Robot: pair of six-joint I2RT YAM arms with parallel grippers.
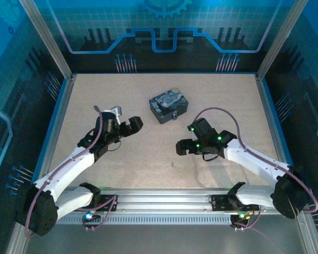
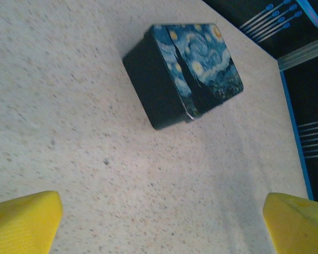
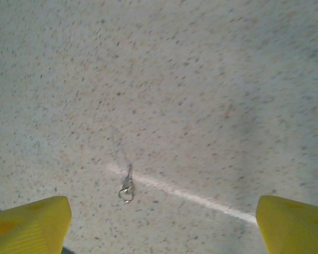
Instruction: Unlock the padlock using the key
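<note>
We've got a pale speckled table with a blue rim along its sides. Out toward the far middle sits a dark-blue tin with a starry print, flat on the board and turned at an angle. Nearer to us and well apart from it, the key lies on its little ring, across a thin pale line.

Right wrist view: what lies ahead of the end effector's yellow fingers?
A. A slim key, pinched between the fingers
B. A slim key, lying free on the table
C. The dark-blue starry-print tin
B: the key lies flat on the speckled table, ahead of the right end effector, whose yellow fingers stand wide apart and touch nothing.
</note>
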